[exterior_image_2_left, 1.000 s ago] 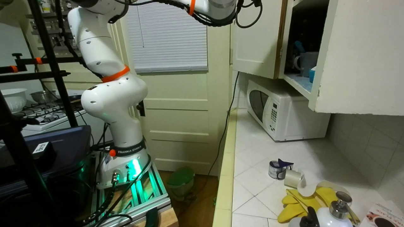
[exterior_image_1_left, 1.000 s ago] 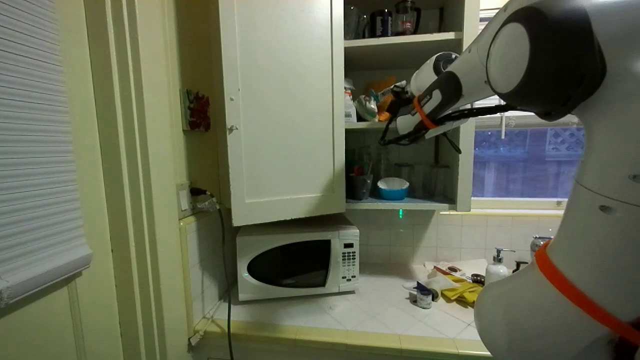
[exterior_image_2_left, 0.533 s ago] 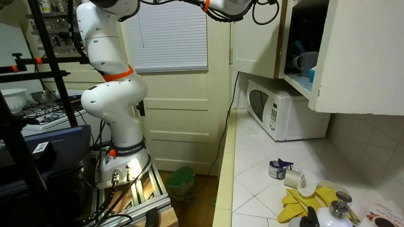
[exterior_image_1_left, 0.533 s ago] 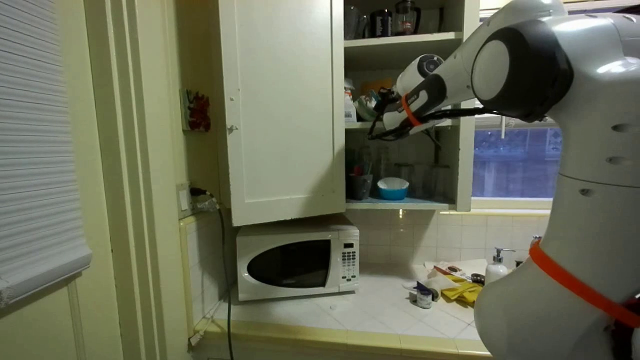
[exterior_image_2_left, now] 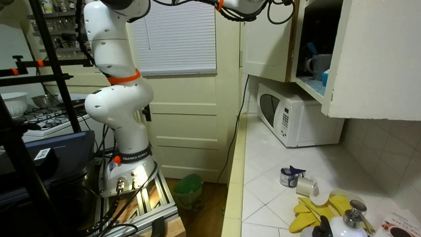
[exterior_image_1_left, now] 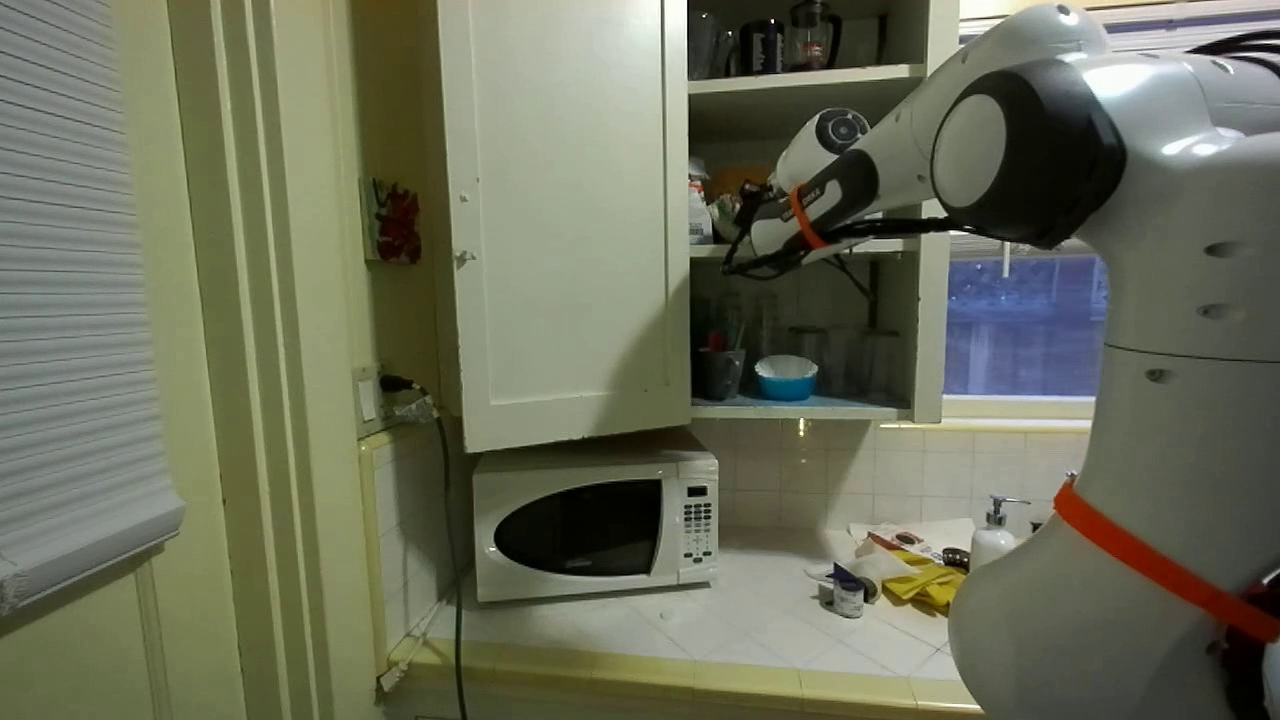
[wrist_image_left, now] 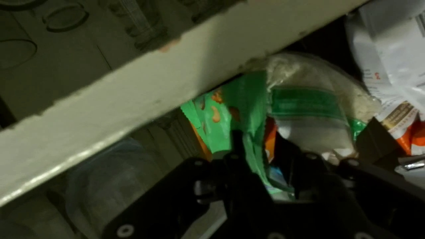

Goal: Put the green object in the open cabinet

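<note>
The open cabinet point(exterior_image_1_left: 930, 330) is white, its door point(exterior_image_1_left: 575, 200) swung open. In the wrist view its shelf edge point(wrist_image_left: 132, 94) crosses diagonally. The green object point(wrist_image_left: 215, 129), here a bright-green packet with nut pictures, shows in that view against the inner side of this edge. My gripper point(wrist_image_left: 259, 137) has its dark jaws part way apart with the packet between them, and they are opening. Part of the packet is hidden behind the fingers. In an exterior view the hand is at the middle shelf, its fingertips hidden; in the remaining view it is above the frame.
Bags, including a clear bag point(wrist_image_left: 308, 122) with a green stripe and a white bag point(wrist_image_left: 391, 49), crowd the same shelf. The lower compartment holds a teal-blue bowl point(exterior_image_1_left: 786, 380), a dark cup point(exterior_image_1_left: 722, 372) and glasses. A microwave point(exterior_image_1_left: 595, 525) and yellow gloves point(exterior_image_1_left: 925, 585) are on the counter.
The arm has moved leftward across the cabinet opening in an exterior view, and rightward toward the cabinet in the remaining view. The light at the robot's base has turned from green to white.
</note>
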Tool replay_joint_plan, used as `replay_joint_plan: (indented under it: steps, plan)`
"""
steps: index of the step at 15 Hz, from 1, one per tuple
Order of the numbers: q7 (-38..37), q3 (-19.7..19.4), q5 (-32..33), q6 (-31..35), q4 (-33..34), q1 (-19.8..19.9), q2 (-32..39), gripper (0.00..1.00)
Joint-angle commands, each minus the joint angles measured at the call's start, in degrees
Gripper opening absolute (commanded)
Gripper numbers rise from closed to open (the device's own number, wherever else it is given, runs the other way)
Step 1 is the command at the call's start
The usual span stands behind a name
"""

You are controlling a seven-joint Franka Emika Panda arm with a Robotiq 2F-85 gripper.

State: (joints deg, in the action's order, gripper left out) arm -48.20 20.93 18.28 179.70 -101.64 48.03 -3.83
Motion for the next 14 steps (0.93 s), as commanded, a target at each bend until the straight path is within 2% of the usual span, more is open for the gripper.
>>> replay_joint_plan:
  steps: [1, 4, 6, 10, 11, 14]
  plan:
    - [3.0, -0.7, -2.2, -2.1, -3.7, -1.3, -4.0, 0.64]
    - [5.6, -2.6, -4.6, -0.3, -8.1, -3.3, -8.3, 0.88]
    - [7.8, -4.7, -5.9, -0.3, -10.6, -5.6, -11.2, 0.99]
    - [12.6, -11.2, -8.1, -2.2, -15.5, -12.8, -17.4, 1.0]
    - [16.0, -15.1, -10.1, -3.6, -17.2, -18.5, -18.9, 1.0]
    - [29.1, -21.5, -20.7, -8.8, -21.9, -31.4, -23.8, 1.0]
